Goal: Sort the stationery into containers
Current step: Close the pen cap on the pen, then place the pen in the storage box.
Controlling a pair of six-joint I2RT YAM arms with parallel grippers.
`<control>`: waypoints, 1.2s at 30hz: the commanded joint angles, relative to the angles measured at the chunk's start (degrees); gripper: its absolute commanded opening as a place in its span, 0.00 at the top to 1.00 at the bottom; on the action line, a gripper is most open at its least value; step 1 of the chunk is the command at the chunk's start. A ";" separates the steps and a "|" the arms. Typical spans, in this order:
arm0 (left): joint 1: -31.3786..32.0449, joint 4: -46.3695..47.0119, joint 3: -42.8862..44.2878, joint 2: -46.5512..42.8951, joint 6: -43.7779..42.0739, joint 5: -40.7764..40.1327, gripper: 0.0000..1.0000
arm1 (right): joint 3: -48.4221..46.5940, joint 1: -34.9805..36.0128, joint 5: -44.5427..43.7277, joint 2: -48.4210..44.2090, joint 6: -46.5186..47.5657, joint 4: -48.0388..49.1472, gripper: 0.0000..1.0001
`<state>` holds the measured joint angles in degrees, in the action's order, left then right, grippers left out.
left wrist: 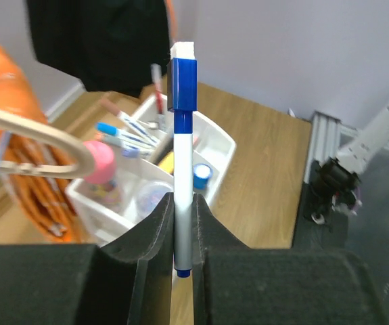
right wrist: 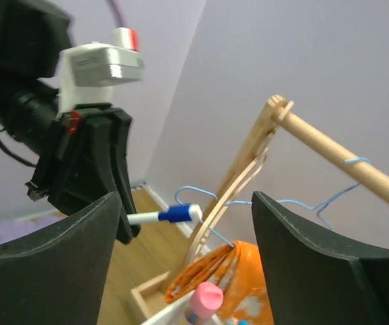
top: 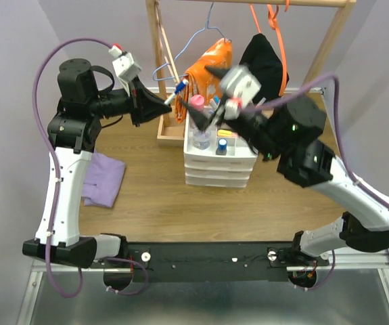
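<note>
Left fingers (left wrist: 155, 230) pinch the blue-capped marker (left wrist: 182, 162) near its tail.

Blue-capped pen (left wrist: 182, 135) lower barrel hidden between left claw (left wrist: 182, 203) fingers; tray (top: 238, 154) partly behind right arm (top: 302, 135).

Blue-capped white marker (left wrist: 182, 176), pink-capped bottle (left wrist: 103, 177), white tray (left wrist: 222, 150)

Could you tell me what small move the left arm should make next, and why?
Probably hold the blue-capped marker steady so that the open right gripper can take it, then let go. The left gripper is shut on the marker's barrel and holds it off to the tray's side, not yet above any compartment.
</note>
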<state>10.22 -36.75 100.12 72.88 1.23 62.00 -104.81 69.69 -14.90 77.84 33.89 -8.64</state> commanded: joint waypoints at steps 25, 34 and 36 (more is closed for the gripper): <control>-9.69 29.63 -3.17 -0.46 26.89 -1.27 1.00 | -9.44 -24.08 47.06 18.48 -58.50 16.38 0.43; -9.69 30.42 -2.91 -0.11 27.86 -0.74 1.00 | -9.70 -24.08 43.11 19.98 -58.68 17.26 0.41; -9.69 30.51 -2.73 -0.02 27.86 -0.47 1.00 | -10.84 -24.08 41.79 21.20 -58.76 16.12 0.41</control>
<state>0.80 -7.84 96.97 74.04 28.05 60.31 -114.13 45.43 29.58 96.51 -24.03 6.48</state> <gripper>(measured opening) 0.193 0.589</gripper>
